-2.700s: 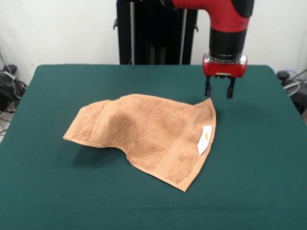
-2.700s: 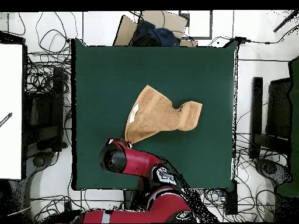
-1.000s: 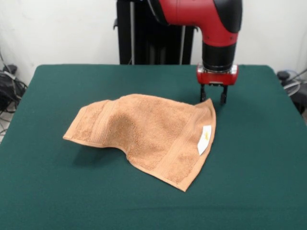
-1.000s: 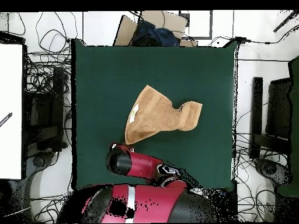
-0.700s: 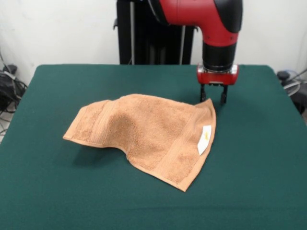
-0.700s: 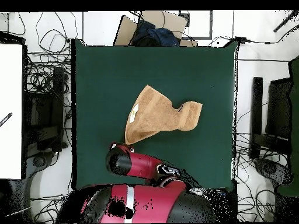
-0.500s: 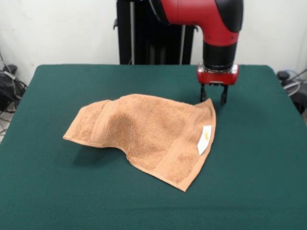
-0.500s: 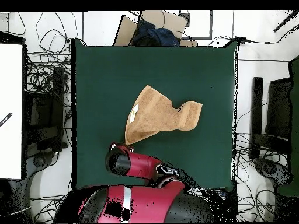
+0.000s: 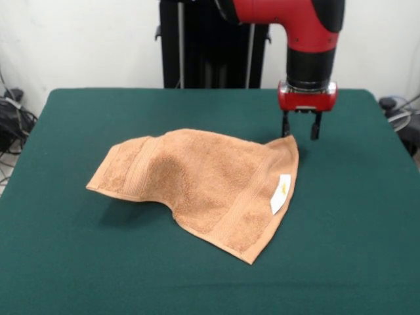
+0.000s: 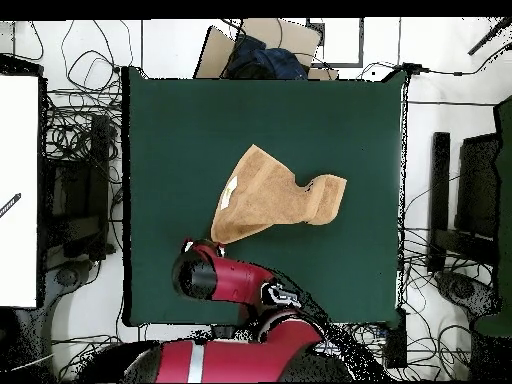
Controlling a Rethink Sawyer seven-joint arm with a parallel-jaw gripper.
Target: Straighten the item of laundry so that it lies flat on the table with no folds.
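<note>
The tool [image 9: 300, 129] hangs from the red and black arm [image 9: 308, 39] with its two dark fingers [image 9: 285, 125] pointing straight down and set apart, a clear gap between them and nothing caught in it; the tips sit just past the far right corner of the towel [image 9: 203, 180], very near it, though whether one finger touches the cloth cannot be told from the front view. From overhead the tool itself is hidden beneath the arm's red wrist [image 10: 196, 275], which sits at the towel's [image 10: 275, 198] lower left corner.

The towel is orange-tan terry and lies near the middle of the dark green tabletop [image 9: 79, 262], not flat; its centre is humped up in a soft ridge, and the left portion runs out as a narrower flap with a woven band [image 9: 141, 172] across it; the near edge curves inward beneath the hump, casting a shadow on the tabletop; a second woven band [image 9: 246, 207] runs along the right side towards the near corner, which points at the camera; a small white label [image 9: 281, 193] sits on the right edge, just below the corner nearest the tool.

From overhead the towel shows as an irregular shape with a notch in its upper right edge; green tabletop [image 10: 300, 110] lies open all round it; cables [image 10: 80, 130] lie on the floor beside the tabletop.
</note>
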